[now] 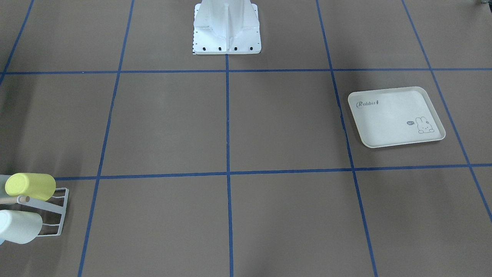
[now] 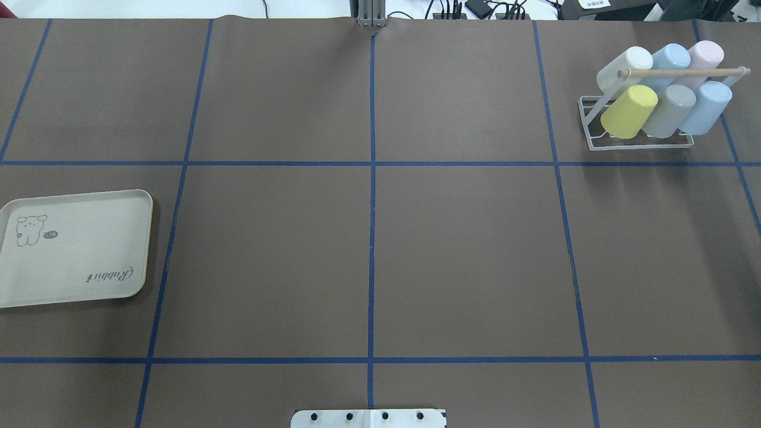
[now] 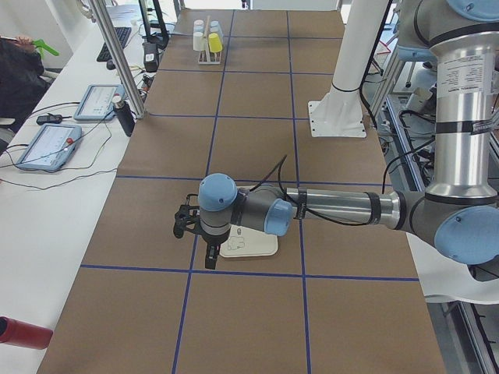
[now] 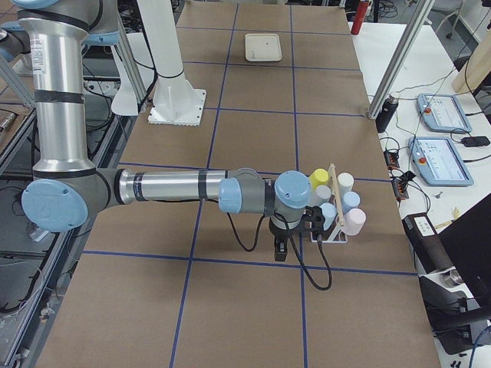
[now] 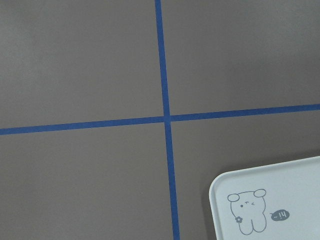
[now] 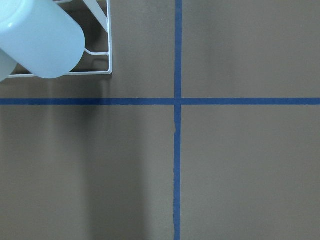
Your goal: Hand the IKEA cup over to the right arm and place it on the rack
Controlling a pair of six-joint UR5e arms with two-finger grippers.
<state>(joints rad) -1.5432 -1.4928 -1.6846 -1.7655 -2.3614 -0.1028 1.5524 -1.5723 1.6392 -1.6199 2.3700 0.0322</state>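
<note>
Leaning on the rack (image 2: 678,72) at upper right are six cups (image 2: 629,112), while the left gripper (image 3: 207,259) and right gripper (image 4: 281,248) are showing jaws whose state I cannot tell.

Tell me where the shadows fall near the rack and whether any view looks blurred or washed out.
Overhead exterior: sharp, evenly lit, soft streaked shadows run from the rack toward the near edge. Right wrist-mounted: a broad soft shadow beside the rack; the pale cup is bright with little surface detail. Left wrist-mounted: even light, tray drawing crisp.
</note>
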